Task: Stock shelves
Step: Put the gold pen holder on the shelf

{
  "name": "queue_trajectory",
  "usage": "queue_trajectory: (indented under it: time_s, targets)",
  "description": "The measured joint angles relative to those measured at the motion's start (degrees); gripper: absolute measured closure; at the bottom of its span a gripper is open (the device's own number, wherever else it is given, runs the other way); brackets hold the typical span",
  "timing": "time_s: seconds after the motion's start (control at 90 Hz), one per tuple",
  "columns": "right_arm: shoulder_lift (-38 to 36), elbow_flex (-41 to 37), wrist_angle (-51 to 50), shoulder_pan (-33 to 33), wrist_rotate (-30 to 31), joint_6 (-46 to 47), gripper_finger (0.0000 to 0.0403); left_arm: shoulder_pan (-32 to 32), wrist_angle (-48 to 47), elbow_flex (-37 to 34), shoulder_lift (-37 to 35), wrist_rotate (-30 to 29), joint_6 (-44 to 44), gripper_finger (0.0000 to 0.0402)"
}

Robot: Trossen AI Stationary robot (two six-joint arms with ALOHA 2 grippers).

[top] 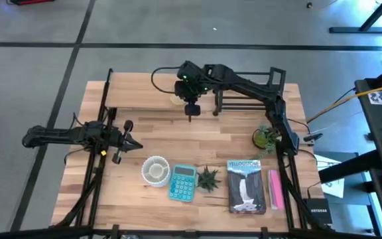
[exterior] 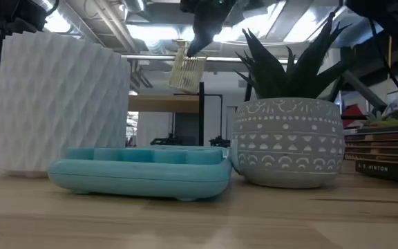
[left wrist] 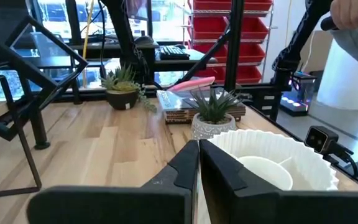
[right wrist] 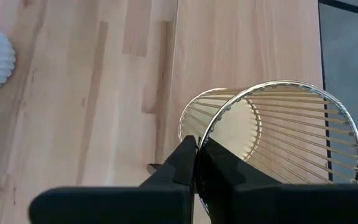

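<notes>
The wire basket (right wrist: 278, 134) is pale gold, made of thin radiating wires with a silvery rim. The ribbed cup (top: 156, 170) is white with a pleated zigzag surface. The calculator (top: 183, 182) is turquoise. The small planter (exterior: 289, 142) is grey with white arcs and dots, holding dark green spiky leaves. The book (top: 247, 186) has a blue-grey and white cover; a pink item (top: 275, 189) lies beside it. The tabletop (top: 151, 136) is light striped wood.
</notes>
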Motion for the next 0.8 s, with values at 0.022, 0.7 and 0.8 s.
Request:
queue_trajectory:
  time_s: [0.022, 0.7, 0.8]
  targets:
    - [0.0, 0.0, 0.0, 0.0, 0.0, 0.0, 0.0402, 0.0, 0.0, 0.0, 0.0, 0.0, 0.0, 0.0401]
    - [-0.1, 0.0, 0.5, 0.0, 0.0, -0.1, 0.0308, 0.0, 0.0, 0.0, 0.0, 0.0, 0.0, 0.0401]
    - [-0.1, 0.0, 0.5, 0.0, 0.8, -0.3, 0.0308, 0.0, 0.0, 0.0, 0.0, 0.0, 0.0, 0.0402]
